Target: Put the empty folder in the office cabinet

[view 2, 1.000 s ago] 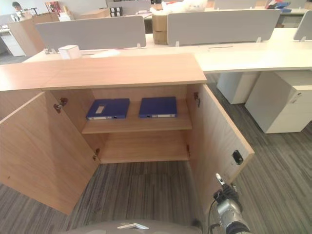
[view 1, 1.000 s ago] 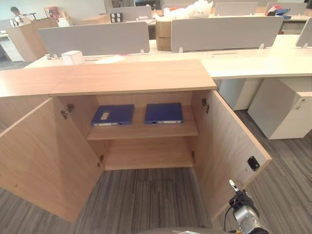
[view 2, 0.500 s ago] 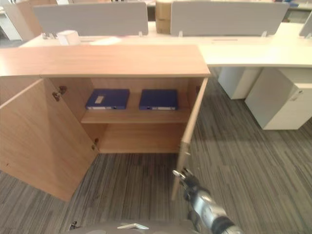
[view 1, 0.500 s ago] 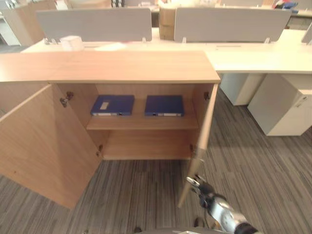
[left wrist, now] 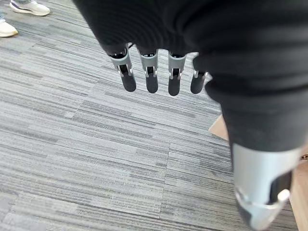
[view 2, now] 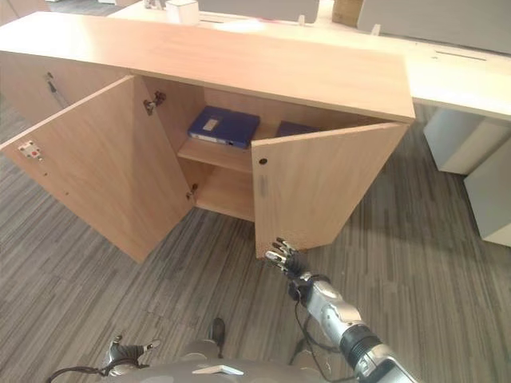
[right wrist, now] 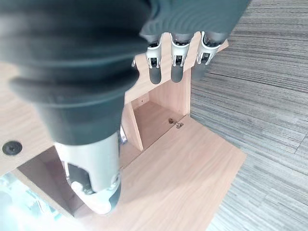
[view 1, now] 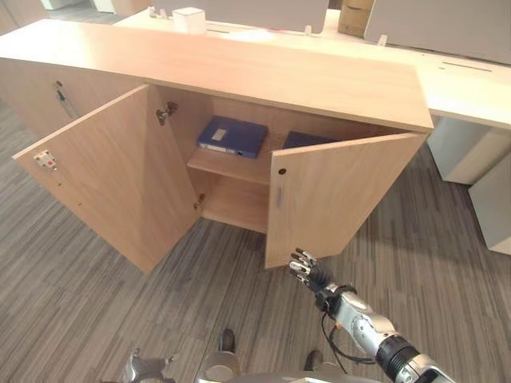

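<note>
Cabinet shelf | folder | right robot hand well apart, open

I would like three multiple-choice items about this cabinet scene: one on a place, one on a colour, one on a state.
1. Where does the fully visible folder lie?
A. on the cabinet's upper shelf
B. on the floor
C. on top of the cabinet

2. What colour is that folder?
A. red
B. blue
C. green

3. How does the right cabinet door stand?
A. fully shut
B. taken off
C. partly swung closed

Key: 1 A, the folder lies flat on the upper shelf inside the cabinet. 2 B, its cover is dark blue. 3 C, the right door hides part of the opening, with the right hand near its lower edge.
</note>
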You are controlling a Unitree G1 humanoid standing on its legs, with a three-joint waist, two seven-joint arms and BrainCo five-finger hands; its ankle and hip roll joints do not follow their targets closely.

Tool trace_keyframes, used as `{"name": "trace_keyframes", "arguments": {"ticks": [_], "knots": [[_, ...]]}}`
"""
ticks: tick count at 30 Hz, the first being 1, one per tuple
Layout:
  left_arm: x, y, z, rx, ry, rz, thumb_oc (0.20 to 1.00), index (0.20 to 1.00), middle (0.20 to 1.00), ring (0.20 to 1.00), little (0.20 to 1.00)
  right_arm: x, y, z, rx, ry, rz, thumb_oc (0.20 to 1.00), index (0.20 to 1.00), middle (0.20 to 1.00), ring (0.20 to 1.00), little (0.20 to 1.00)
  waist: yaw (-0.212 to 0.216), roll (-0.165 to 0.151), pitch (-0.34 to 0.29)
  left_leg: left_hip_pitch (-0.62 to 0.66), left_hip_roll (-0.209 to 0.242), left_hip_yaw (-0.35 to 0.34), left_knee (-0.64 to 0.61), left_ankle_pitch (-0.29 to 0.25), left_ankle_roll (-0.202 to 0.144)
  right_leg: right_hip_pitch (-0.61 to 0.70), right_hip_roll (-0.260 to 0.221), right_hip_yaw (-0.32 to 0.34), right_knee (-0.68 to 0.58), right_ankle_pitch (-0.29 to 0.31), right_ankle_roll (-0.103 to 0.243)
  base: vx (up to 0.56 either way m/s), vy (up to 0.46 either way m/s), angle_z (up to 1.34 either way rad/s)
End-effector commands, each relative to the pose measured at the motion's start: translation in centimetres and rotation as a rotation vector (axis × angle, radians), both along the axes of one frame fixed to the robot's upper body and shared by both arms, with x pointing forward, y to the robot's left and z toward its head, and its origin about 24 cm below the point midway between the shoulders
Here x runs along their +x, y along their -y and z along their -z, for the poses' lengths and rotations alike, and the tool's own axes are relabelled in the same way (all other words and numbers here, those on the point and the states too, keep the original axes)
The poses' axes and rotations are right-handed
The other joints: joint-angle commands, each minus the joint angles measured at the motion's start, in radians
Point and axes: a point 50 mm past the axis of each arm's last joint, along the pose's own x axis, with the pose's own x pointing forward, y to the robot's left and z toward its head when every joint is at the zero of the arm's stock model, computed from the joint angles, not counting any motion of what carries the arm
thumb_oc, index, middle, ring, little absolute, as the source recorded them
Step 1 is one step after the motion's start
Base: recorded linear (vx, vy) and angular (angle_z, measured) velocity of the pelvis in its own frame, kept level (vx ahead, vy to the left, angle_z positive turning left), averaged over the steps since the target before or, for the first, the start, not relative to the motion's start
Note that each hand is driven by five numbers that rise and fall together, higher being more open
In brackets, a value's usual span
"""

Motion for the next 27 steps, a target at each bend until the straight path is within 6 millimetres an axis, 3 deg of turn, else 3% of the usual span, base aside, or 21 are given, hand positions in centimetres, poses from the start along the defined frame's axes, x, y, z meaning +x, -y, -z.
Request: {"name": "trace_keyframes", "arguments": {"ticks": [1,5,6,8,9,10,11,12,14,15,16,17,18,19,21,22,24,25,27], "knots": [[1.9,-2.3,-1.1,0.080,0.081,-0.030,1.000,1.000,1.000,1.000,1.000,1.4,0.6,-1.0,0.041,0.063,0.108,1.000,1.000,1.000,1.000,1.000,-0.006,-0.024,0.002,0.067,0.035,-0.033,-0.159,0.028,-0.052,0.085,-0.019,-0.001,-0.105,0.000,0.062,-0.02,0.288,0.13],[2.5,-3.5,-1.7,0.107,0.124,-0.089,1.000,1.000,1.000,1.000,1.000,0.6,2.0,0.9,0.033,-0.042,0.245,1.000,1.000,1.000,1.000,1.000,0.002,-0.043,0.010,0.070,-0.003,-0.029,-0.171,0.014,-0.028,0.057,-0.071,0.006,-0.106,0.050,0.087,-0.07,0.298,0.16],[3.5,-5.3,-2.7,0.152,0.183,-0.131,1.000,1.000,1.000,1.000,1.000,-0.2,3.1,2.5,-0.007,-0.128,0.328,1.000,1.000,1.000,1.000,1.000,0.015,-0.061,0.016,0.063,-0.030,-0.023,-0.172,0.003,-0.013,0.042,-0.103,0.004,-0.114,0.084,0.112,-0.09,0.220,0.07],[4.5,-8.1,-4.3,0.220,0.250,-0.182,1.000,1.000,1.000,1.000,1.000,-1.3,4.2,4.1,-0.069,-0.225,0.389,1.000,1.000,1.000,1.000,1.000,0.025,-0.073,0.019,0.060,-0.060,-0.019,-0.172,-0.006,0.004,0.041,-0.130,0.005,-0.116,0.101,0.128,-0.06,0.222,0.05],[4.5,-8.1,-4.3,0.220,0.250,-0.182,1.000,1.000,1.000,1.000,1.000,-1.3,4.2,4.1,-0.068,-0.224,0.389,1.000,1.000,1.000,1.000,1.000,0.025,-0.074,0.020,0.060,-0.061,-0.019,-0.172,-0.006,0.004,0.041,-0.131,0.006,-0.116,0.101,0.128,0.01,0.120,0.07],[4.6,-10.0,-5.3,0.262,0.276,-0.212,1.000,1.000,1.000,1.000,1.000,-2.0,4.7,4.9,-0.088,-0.278,0.416,1.000,1.000,1.000,1.000,1.000,0.030,-0.076,0.021,0.067,-0.072,-0.019,-0.172,-0.014,0.010,0.047,-0.142,0.007,-0.109,0.099,0.133,0.01,0.162,0.06],[4.8,-14.6,-8.3,0.384,0.319,-0.274,1.000,1.000,1.000,1.000,1.000,-3.4,5.5,6.2,-0.111,-0.382,0.485,1.000,1.000,1.000,1.000,1.000,0.035,-0.083,0.025,0.071,-0.092,-0.013,-0.172,-0.023,0.023,0.043,-0.167,0.006,-0.085,0.103,0.143,0.01,0.160,0.01],[4.8,-14.6,-8.3,0.384,0.319,-0.274,1.000,1.000,1.000,1.000,1.000,-3.4,5.5,6.2,-0.111,-0.382,0.485,1.000,1.000,1.000,1.000,1.000,0.035,-0.083,0.024,0.070,-0.093,-0.013,-0.172,-0.022,0.023,0.042,-0.168,0.006,-0.085,0.103,0.143,0.00,0.144,0.02],[4.3,-19.1,-11.9,0.521,0.344,-0.324,1.000,1.000,1.000,1.000,1.000,-5.2,6.2,7.5,-0.149,-0.481,0.520,1.000,1.000,1.000,1.000,1.000,0.032,-0.080,0.032,0.087,-0.091,0.001,-0.172,-0.029,0.033,0.040,-0.167,-0.002,-0.042,0.094,0.137,0.01,0.070,0.06],[4.2,-20.6,-13.5,0.565,0.368,-0.343,1.000,1.000,1.000,1.000,1.000,-5.9,6.6,7.9,-0.161,-0.520,0.534,1.000,1.000,1.000,1.000,1.000,0.027,-0.082,0.032,0.086,-0.091,0.007,-0.172,-0.023,0.037,0.037,-0.155,0.009,-0.029,0.089,0.130,0.03,0.099,0.02],[3.0,-23.5,-16.4,0.644,0.411,-0.420,1.000,1.000,1.000,1.000,1.000,-7.1,7.8,8.5,-0.187,-0.575,0.588,1.000,1.000,1.000,1.000,1.000,0.013,-0.076,0.033,0.097,-0.086,0.029,-0.172,-0.018,0.047,0.020,-0.082,0.048,0.008,0.052,0.108,0.02,0.075,-0.03],[3.0,-23.5,-16.4,0.644,0.411,-0.421,1.000,1.000,1.000,1.000,1.000,-7.1,7.8,8.5,-0.186,-0.575,0.588,1.000,1.000,1.000,1.000,1.000,0.013,-0.077,0.030,0.093,-0.087,0.030,-0.172,-0.015,0.047,0.015,-0.082,0.050,0.006,0.056,0.107,0.02,0.114,-0.31],[2.1,-24.9,-18.2,0.682,0.446,-0.464,1.000,1.000,1.000,1.000,1.000,-8.3,8.9,8.9,-0.223,-0.613,0.616,1.000,1.000,1.000,1.000,1.000,0.003,-0.062,0.024,0.097,-0.081,0.064,-0.172,-0.011,0.052,-0.011,0.005,0.022,0.044,-0.003,0.071,0.00,0.052,-0.44],[1.9,-25.4,-18.9,0.697,0.461,-0.466,1.000,1.000,1.000,1.000,1.000,-9.1,9.6,9.1,-0.256,-0.629,0.631,1.000,1.000,1.000,1.000,1.000,0.000,-0.069,0.016,0.094,-0.087,0.077,-0.172,-0.009,0.054,0.006,0.048,0.012,0.020,-0.035,0.045,0.02,0.060,-0.80],[1.2,-25.6,-19.0,0.688,0.479,-0.519,1.000,1.000,1.000,1.000,1.000,-10.6,10.8,9.5,-0.277,-0.697,0.680,1.000,1.000,1.000,1.000,1.000,-0.012,-0.079,0.014,0.108,-0.106,0.083,-0.172,-0.012,0.060,0.041,0.100,0.057,-0.041,-0.038,0.025,0.05,0.002,-0.46],[1.2,-25.6,-19.0,0.688,0.479,-0.520,1.000,1.000,1.000,1.000,1.000,-10.6,10.8,9.5,-0.278,-0.696,0.679,1.000,1.000,1.000,1.000,1.000,-0.011,-0.079,0.013,0.105,-0.106,0.085,-0.172,-0.008,0.060,0.040,0.101,0.059,-0.046,-0.032,0.025,0.06,-0.019,0.00],[2.0,-25.2,-18.7,0.661,0.513,-0.535,1.000,1.000,1.000,1.000,1.000,-12.4,12.9,9.6,-0.304,-0.769,0.775,1.000,1.000,1.000,1.000,1.000,-0.022,-0.086,0.027,0.052,-0.121,0.095,-0.028,-0.050,0.057,0.061,0.109,0.080,-0.087,-0.020,0.015,0.00,-0.014,-0.24],[3.4,-24.5,-18.4,0.629,0.539,-0.501,1.000,1.000,1.000,1.000,1.000,-14.4,14.6,9.6,-0.366,-0.834,0.792,1.000,1.000,1.000,1.000,1.000,-0.035,-0.094,0.046,-0.009,-0.107,0.129,0.080,-0.058,0.021,0.091,0.091,0.066,-0.119,-0.017,0.013,-0.05,0.057,-0.11],[3.9,-24.0,-17.9,0.623,0.540,-0.478,1.000,1.000,1.000,1.000,1.000,-15.7,15.9,9.5,-0.446,-0.885,0.770,1.000,1.000,1.000,1.000,1.000,-0.049,-0.083,0.041,-0.025,-0.055,0.149,0.110,-0.067,0.012,0.104,0.082,0.061,-0.142,-0.008,0.020,0.01,0.127,0.38]]}}
